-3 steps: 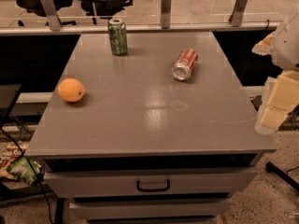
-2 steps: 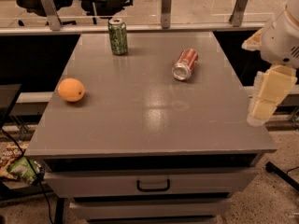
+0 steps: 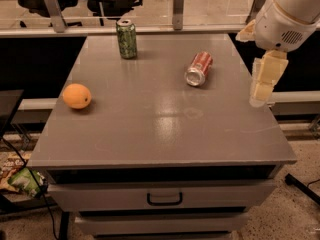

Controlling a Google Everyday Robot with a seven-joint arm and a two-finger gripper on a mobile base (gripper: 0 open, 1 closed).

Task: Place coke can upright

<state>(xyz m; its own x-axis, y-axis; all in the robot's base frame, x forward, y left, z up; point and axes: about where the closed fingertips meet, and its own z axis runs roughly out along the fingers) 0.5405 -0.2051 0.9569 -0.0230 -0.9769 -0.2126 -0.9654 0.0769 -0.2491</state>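
Note:
The red coke can (image 3: 199, 69) lies on its side on the grey table top (image 3: 150, 119), right of centre toward the back, with its silver end facing the front left. My gripper (image 3: 264, 81) hangs from the white arm at the table's right edge, to the right of the can and a little nearer the front, apart from it and holding nothing.
A green can (image 3: 127, 39) stands upright at the back of the table, left of the coke can. An orange (image 3: 77, 96) sits near the left edge. A drawer with a handle (image 3: 164, 199) is below the top. Office chairs stand behind a rail at the back.
My arm and gripper have moved left and back, in toward the table's right edge and closer to the coke can. The cans and the orange have not moved.

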